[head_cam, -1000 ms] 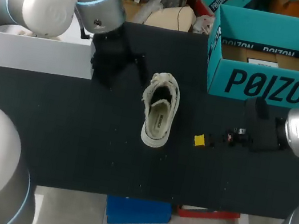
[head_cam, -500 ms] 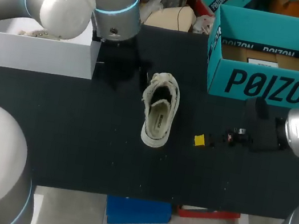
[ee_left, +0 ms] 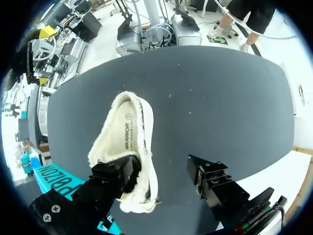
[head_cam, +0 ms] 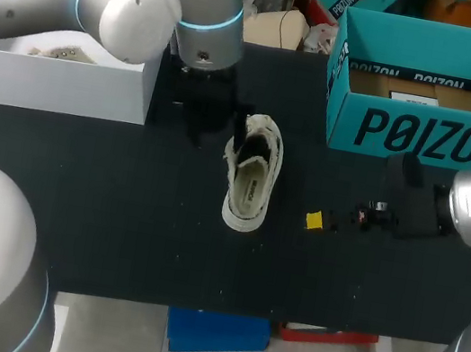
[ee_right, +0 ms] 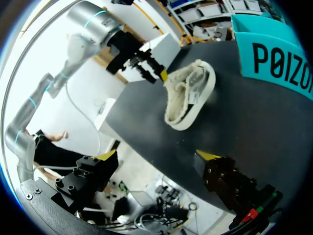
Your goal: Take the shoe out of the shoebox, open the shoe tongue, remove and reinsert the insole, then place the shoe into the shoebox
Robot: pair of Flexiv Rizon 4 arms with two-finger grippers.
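"cream shoe [head_cam: 251, 174], where, which way?"
"on the table [head_cam: 120, 210] beside the box [head_cam: 425, 136], lengthwise near-to-far, toe at the far end by the left gripper [ee_left: 164, 171], heel toward the robot."
"fingers?"
"both spread; right gripper [ee_right: 156, 156] sits apart."

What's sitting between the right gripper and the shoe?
Nothing: only bare black table between the right gripper and the shoe, shown in the right wrist view.

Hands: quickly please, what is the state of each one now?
Left hand: open, one finger at the shoe.
Right hand: open, empty.
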